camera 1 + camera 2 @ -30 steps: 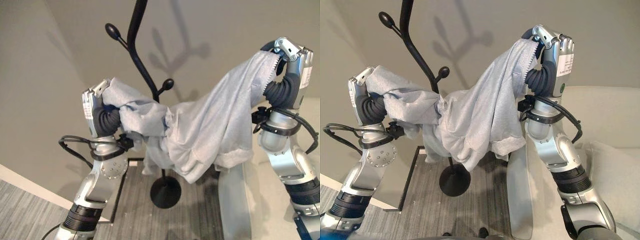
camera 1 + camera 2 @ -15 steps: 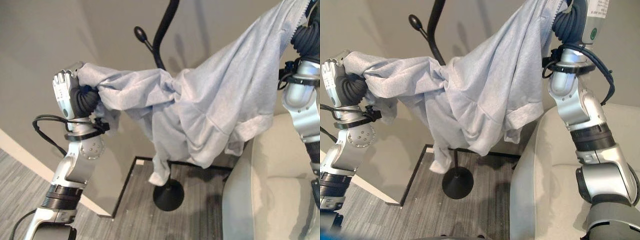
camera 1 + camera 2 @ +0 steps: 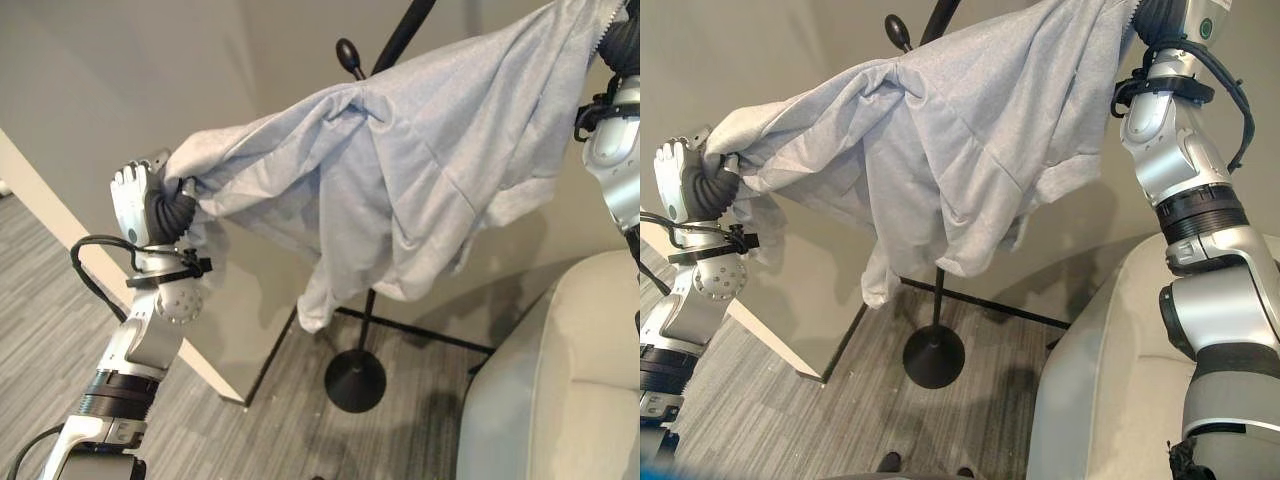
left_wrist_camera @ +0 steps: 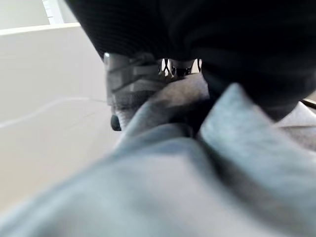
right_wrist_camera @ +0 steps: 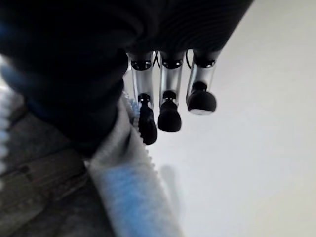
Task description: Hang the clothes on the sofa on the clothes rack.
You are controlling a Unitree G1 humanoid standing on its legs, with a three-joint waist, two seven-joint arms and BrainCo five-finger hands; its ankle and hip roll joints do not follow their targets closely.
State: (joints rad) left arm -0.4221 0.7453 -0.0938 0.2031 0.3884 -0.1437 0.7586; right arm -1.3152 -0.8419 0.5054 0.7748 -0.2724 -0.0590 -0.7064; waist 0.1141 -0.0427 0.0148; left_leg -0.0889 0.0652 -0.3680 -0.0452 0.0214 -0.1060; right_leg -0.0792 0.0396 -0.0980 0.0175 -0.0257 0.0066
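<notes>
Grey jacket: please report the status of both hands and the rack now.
Left hand shut on grey jacket. Right hand pinching its zipper edge, raised high. Jacket stretched between both hands, in front of black clothes rack, not hung yet. Nothing in the way.

Grey striped carpet floor (image 3: pixel 250 430) here, with the coat rack's round black base (image 3: pixel 355 380) sitting on it, right beside the pale sofa (image 3: pixel 560 400).

Beige wall (image 3: pixel 120 70); grey striped carpet (image 3: pixel 260 440); pale sofa (image 3: pixel 560 400).
</notes>
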